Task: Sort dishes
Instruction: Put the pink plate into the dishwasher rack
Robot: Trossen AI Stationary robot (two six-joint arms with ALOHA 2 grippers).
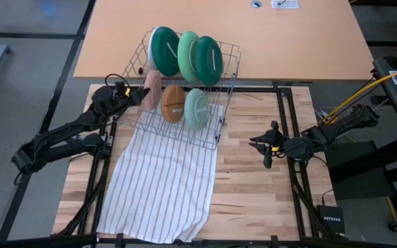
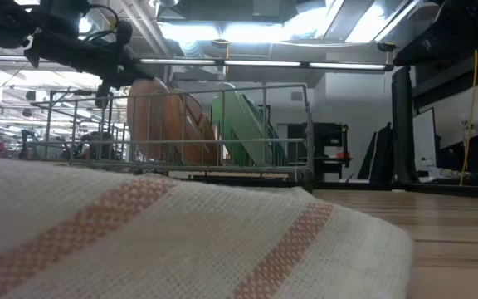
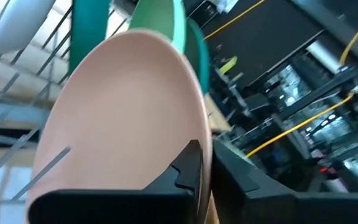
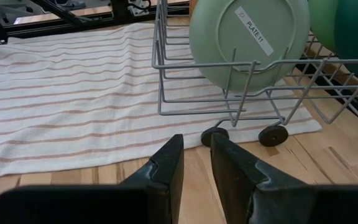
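A pale wooden desk [image 1: 253,200] carries a striped cloth [image 1: 160,189] with a grey wire rack [image 1: 227,89] at its far end; a second worktop lies beyond. The pink plate [image 1: 153,87] stands on edge at the rack's left side, its rim pinched by the left tool [image 1: 140,94], pressed together. It looks light, stiff and smooth, likely slippery; the rim is the sensible hold. Six other plates stand in the rack. The right tool [image 1: 268,146] waits to the right, fingers slightly parted, holding nothing.
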